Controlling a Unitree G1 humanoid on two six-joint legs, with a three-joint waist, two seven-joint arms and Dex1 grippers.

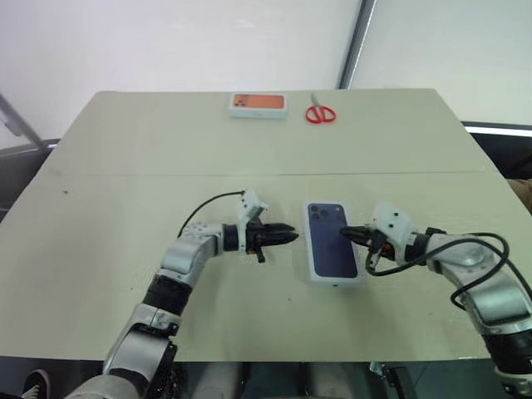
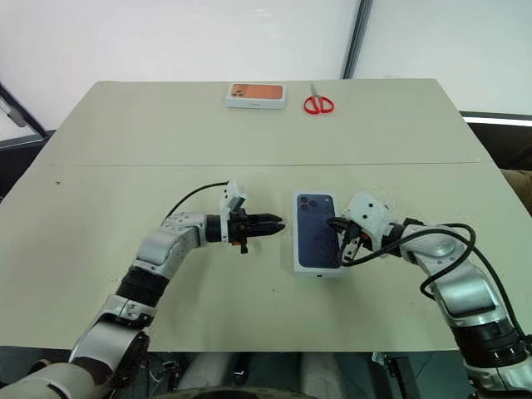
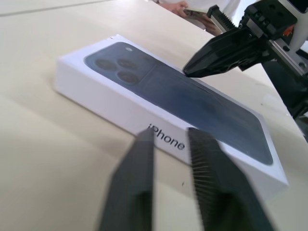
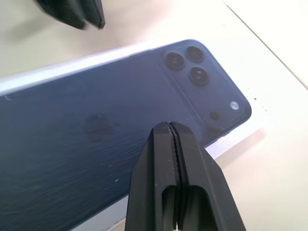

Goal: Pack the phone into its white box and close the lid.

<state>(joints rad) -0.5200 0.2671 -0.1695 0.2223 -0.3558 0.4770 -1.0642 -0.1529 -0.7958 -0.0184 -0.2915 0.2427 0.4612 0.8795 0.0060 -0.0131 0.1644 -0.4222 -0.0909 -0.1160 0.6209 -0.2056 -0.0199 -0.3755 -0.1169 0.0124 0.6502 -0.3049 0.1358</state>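
The white box (image 1: 337, 282) lies flat on the table a little right of centre. Its lid (image 1: 332, 241) is on, with the dark-blue phone picture facing up. The phone itself is hidden. My right gripper (image 1: 345, 233) is shut, and its tips sit over the right part of the lid's picture (image 4: 96, 144). My left gripper (image 1: 291, 236) points at the box's left long side (image 3: 120, 108) from a short way off, without touching it. Its fingers (image 3: 144, 144) stand open by a narrow gap, with nothing between them.
A small orange-topped box (image 1: 258, 104) and red scissors (image 1: 320, 113) lie at the far edge of the beige table (image 1: 125, 166). Cables loop from both wrists near the box.
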